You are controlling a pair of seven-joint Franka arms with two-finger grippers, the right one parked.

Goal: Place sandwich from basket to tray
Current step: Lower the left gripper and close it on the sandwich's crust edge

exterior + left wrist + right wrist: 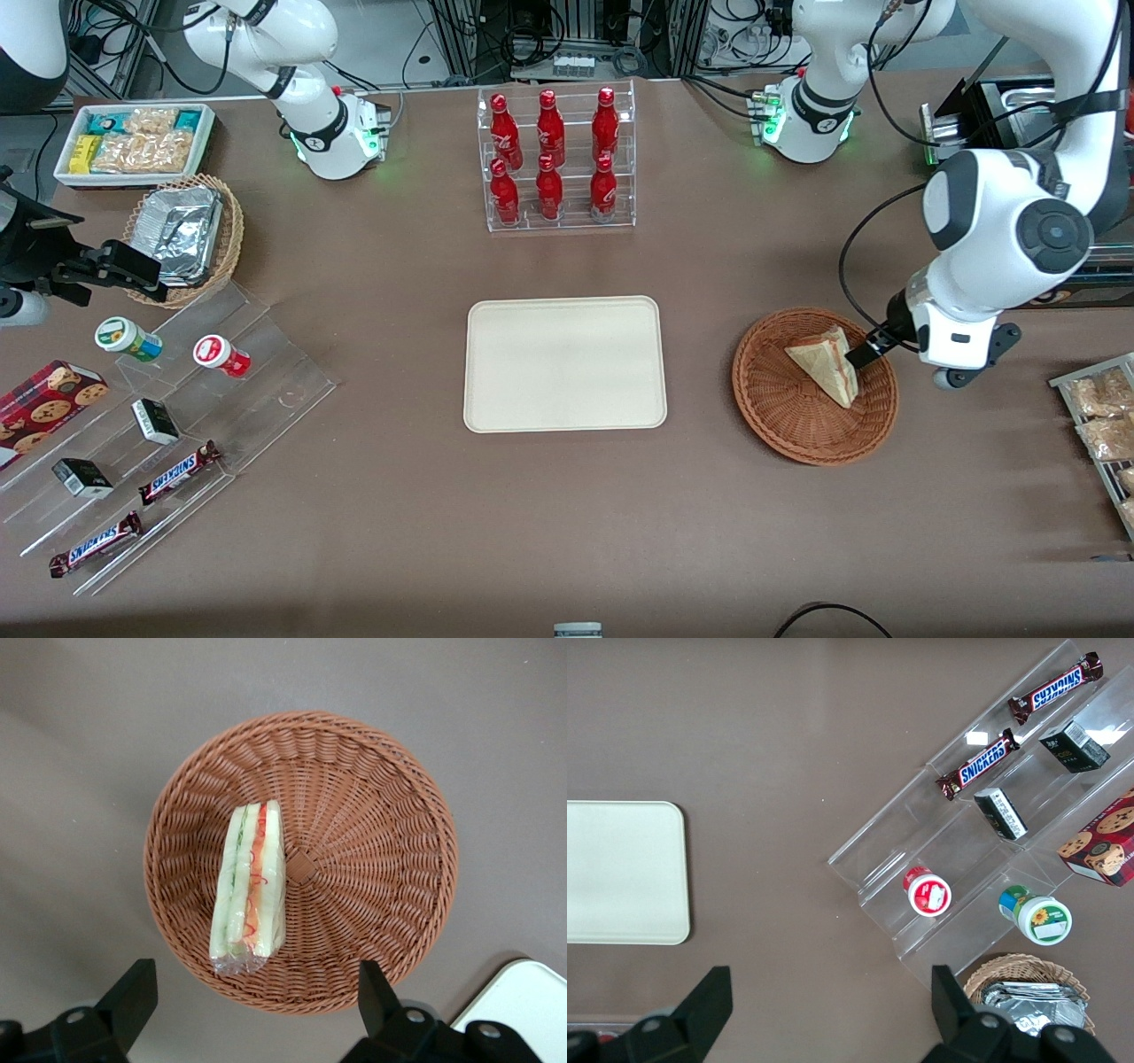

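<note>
Over basket [301, 859]: gripper [252, 1005] hovering, jaws wide apart, empty. Sandwich [249, 890] on edge; best straddle its flat bread faces, descend straight. Tray [565, 363] bare.

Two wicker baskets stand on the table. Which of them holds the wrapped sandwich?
The round reddish-brown wicker basket under the open claw holds the triangular wrapped sandwich. The lighter tan wicker basket, toward the parked arm's end, holds foil trays.
</note>
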